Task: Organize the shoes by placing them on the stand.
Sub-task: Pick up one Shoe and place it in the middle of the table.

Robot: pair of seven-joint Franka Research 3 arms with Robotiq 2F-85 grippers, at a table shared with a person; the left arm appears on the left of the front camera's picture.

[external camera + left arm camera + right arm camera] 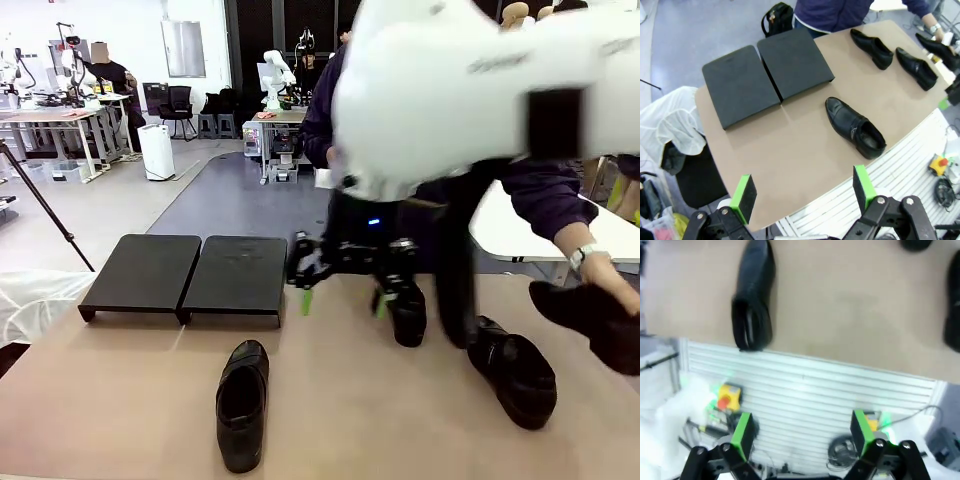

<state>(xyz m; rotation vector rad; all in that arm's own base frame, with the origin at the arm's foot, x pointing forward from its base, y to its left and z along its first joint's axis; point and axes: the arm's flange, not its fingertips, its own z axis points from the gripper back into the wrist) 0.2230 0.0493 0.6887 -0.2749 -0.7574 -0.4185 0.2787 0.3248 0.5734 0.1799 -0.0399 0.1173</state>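
The lone shoe [243,404] lay in the lower middle of the front view, near the stand [185,272] but apart from it. Its long axis ran near-to-far, with the rounded toe toward the stand's right section. The right gripper [342,300] hung up and to the right of it — jaws spread wide, nothing between the green pads. In its own wrist view that shoe sat upper left, off the gripper's line. The left gripper [802,194], likewise spread and empty, looked down from high over the table [805,155], so the right arm seemed the nearer.

The lone shoe was glossy black leather, smooth and low-heeled, with a dark open mouth. The stand was matte black and flat — two joined tray-like sections on short feet. A second shoe [408,316] stood just beside the right gripper, a third shoe [515,372] lay farther right, and a fourth shoe [585,320] was in a person's hand [608,283].
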